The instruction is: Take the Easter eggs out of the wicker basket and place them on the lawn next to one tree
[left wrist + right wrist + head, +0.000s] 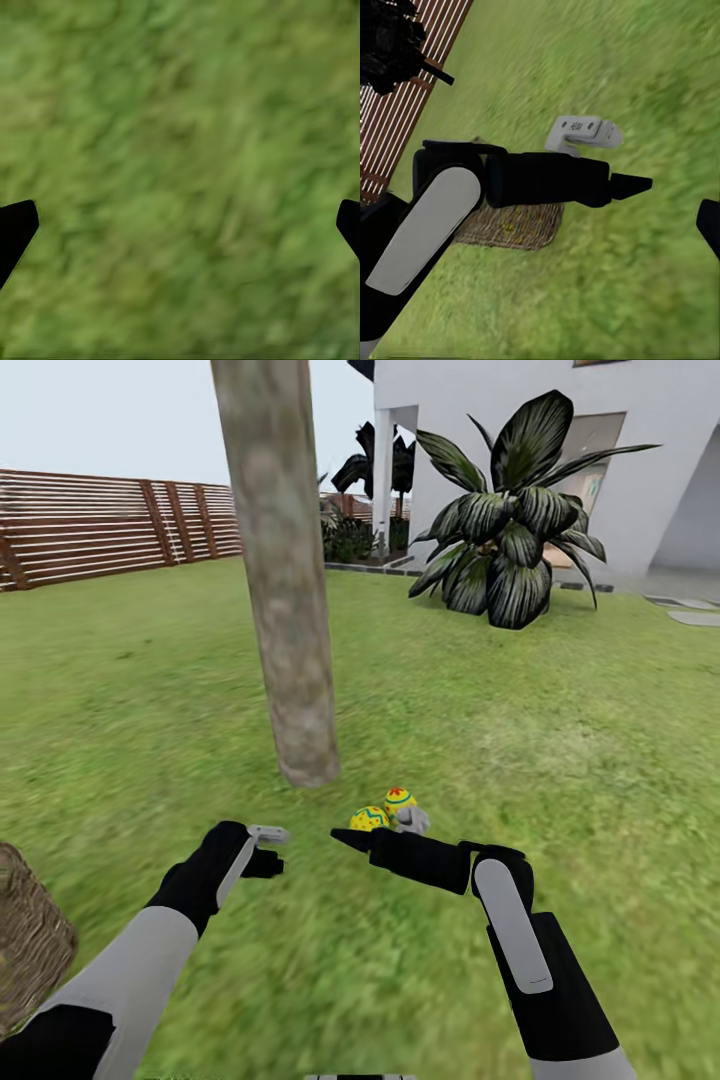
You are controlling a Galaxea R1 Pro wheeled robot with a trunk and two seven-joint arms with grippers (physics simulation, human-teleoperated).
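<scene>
Both arms reach out low over the lawn. The left gripper hangs released above bare grass, its dark fingertips spread wide in the left wrist view. The right gripper points toward the trunk foot; whether it is released or clenched I cannot tell. Two Easter eggs lie touching just beside the base of the tree, right by the right gripper's tip. A third egg is not clearly visible; yellow flecks inside the wicker basket may be it. The basket sits at the robot's left, near the left arm. Judged next: fetch that egg with the left gripper, descend straight, close gently, and set it beside the pair without nudging them. Grass is open all around; only the trunk crowds the drop spot.
</scene>
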